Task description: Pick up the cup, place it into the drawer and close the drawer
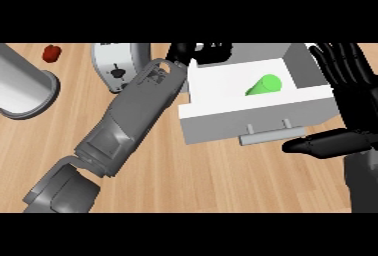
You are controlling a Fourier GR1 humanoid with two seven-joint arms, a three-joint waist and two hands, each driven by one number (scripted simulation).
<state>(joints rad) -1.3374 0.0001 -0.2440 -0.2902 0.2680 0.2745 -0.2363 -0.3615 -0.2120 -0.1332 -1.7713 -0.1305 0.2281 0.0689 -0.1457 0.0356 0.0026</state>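
At far right of counter [221,185]: white drawer [221,97] pulled open, green cup [264,85] lying on its side inside. Left hand [198,51] at drawer's far-left corner, mostly hidden — finger state cannot be told. Right hand [347,95] beside drawer's right side, fingers straight, thumb near handle [275,133], holding nothing. Remaining step, judged: close drawer. Risk — off-centre push skews drawer; left hand over rim may get caught.

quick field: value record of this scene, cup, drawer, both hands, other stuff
cup: green, lying on its side inside the drawer
drawer: white, open, handle facing the robot
left hand: at the drawer's far left corner, fingers curled
right hand: open, beside the drawer's right side
other: toaster, grey cylinder, small red thing
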